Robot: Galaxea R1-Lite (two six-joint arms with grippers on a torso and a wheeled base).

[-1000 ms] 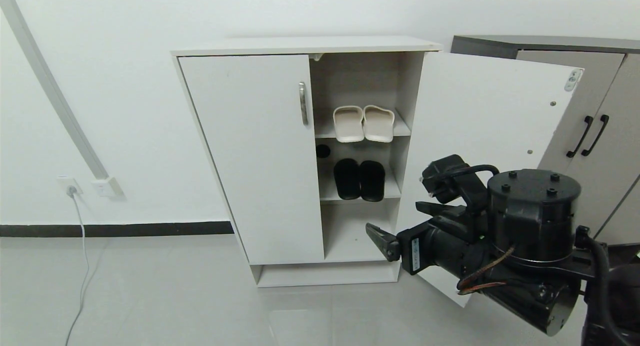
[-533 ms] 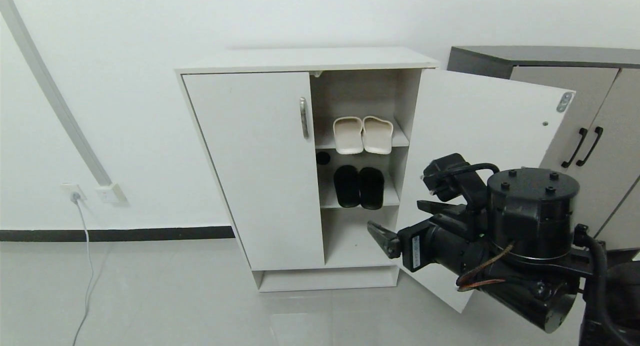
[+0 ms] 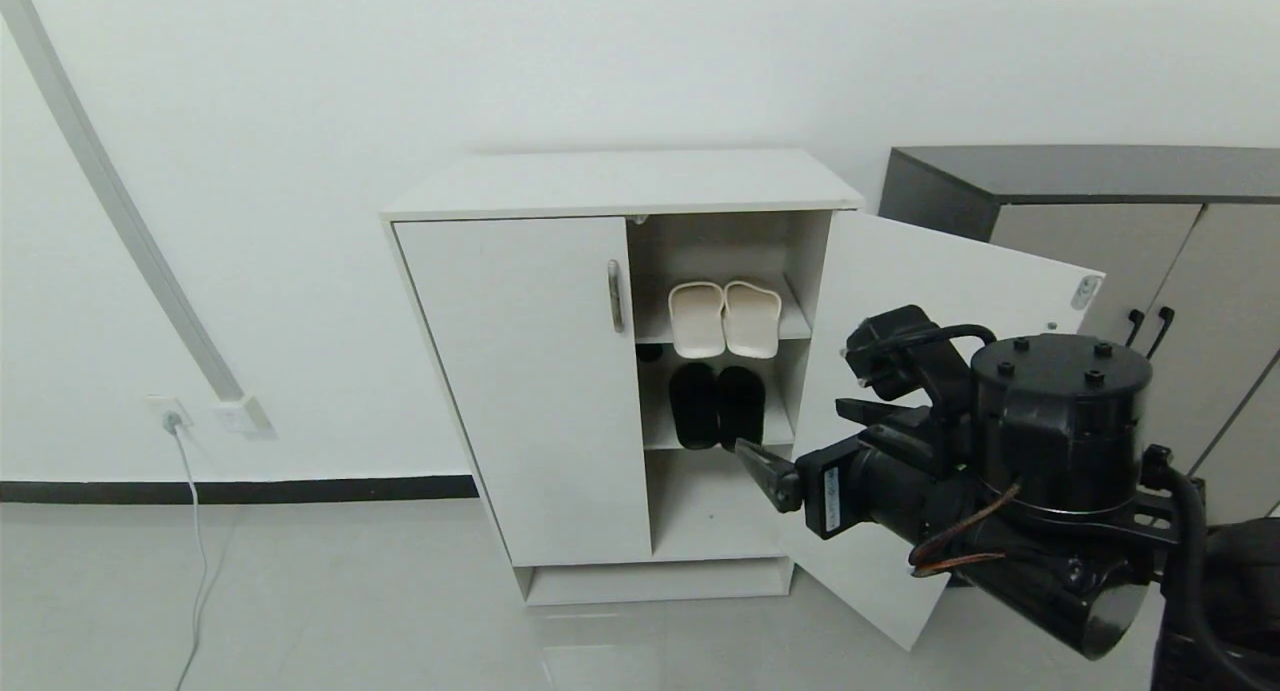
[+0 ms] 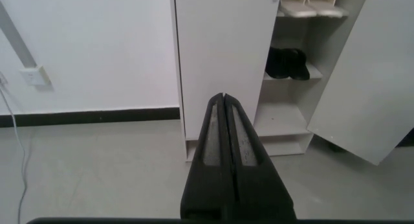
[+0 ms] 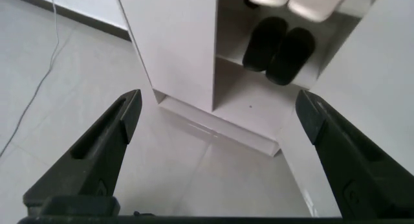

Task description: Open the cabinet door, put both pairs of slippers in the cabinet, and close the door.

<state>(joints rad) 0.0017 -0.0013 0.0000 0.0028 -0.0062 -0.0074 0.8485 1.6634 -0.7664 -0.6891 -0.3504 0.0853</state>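
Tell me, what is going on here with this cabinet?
A robot is storing slippers in a cabinet. Both pairs are already inside: the cream slippers on the upper shelf, the black slippers on the shelf below. The right door stands open; the left door is shut. The right hand hangs open and empty before the opening, the left hand is shut on nothing. Only closing the door remains.

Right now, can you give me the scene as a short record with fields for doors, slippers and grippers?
right door: open
left door: shut
cream slippers: upper shelf, side by side
black slippers: shelf below, side by side
left gripper: shut, empty
right gripper: open, empty, facing the cabinet
left to do: close right door
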